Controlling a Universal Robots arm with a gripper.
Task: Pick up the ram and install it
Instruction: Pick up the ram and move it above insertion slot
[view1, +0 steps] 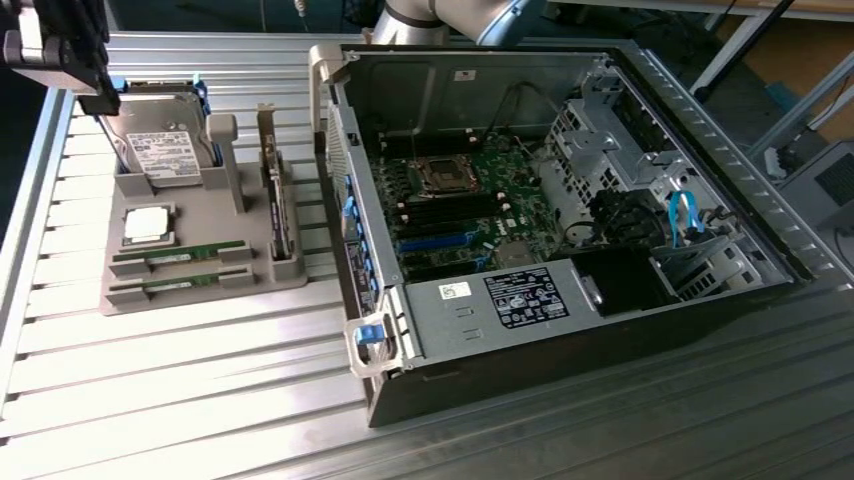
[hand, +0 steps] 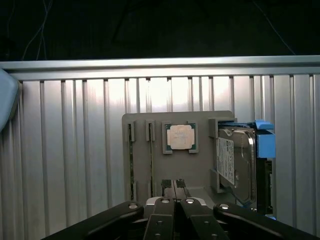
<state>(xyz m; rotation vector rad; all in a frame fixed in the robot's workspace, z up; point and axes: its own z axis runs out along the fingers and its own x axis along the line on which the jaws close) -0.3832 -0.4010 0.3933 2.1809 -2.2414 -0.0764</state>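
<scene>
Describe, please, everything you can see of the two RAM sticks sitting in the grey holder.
The RAM sticks are two long, thin green boards that look like printed circuit board. Both stand on their long edge in parallel slots of the grey holder, side by side with a gap between them, next to the silver processor. Grey end posts of the holder brace each stick at both ends. Neither is lifted out, and only the holder touches them.
</scene>
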